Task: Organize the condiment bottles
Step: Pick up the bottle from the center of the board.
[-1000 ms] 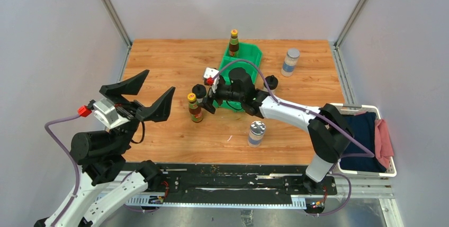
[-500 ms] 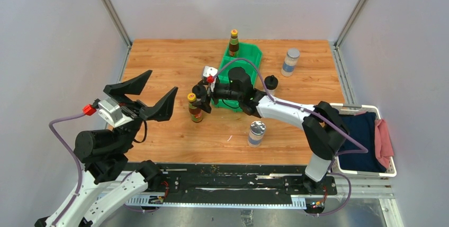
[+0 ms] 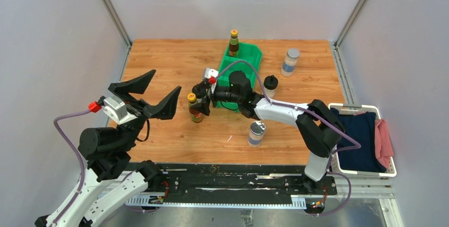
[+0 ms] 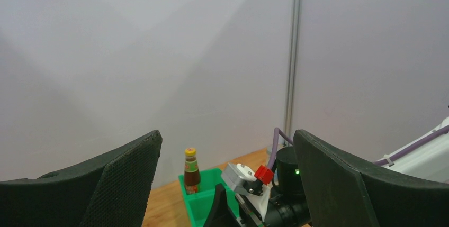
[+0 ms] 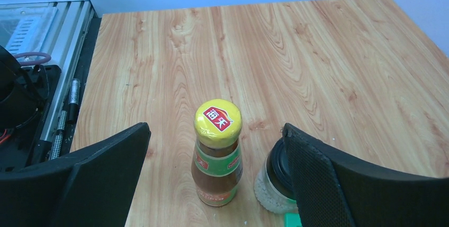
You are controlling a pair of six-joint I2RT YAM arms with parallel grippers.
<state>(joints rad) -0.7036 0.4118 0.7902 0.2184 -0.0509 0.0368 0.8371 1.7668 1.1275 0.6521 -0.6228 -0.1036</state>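
Green bin (image 3: 253, 52) is holding one bottle (image 3: 233, 42), five items are standing outside, and the right gripper (image 5: 215, 132), fingers spread like the left gripper (image 4: 227, 136), is hovering around a second bottle (image 5: 216, 169).

A: Top view, what's covered?
B: Right arm (image 3: 280, 109) lies across the near part of the green bin (image 3: 249, 53), so part of it can't be seen. Labels on the silver-lidded jars (image 3: 257, 133) are too small to read.
A: Wrist views?
B: Right wrist: black-capped shaker (image 5: 269, 184) is half behind a finger of the right gripper (image 5: 214, 129); only a sliver of bin shows at the bottom edge. Left wrist: bin cut off at the bottom, and the base of the far brown bottle (image 4: 191, 170) is hidden behind its wall.
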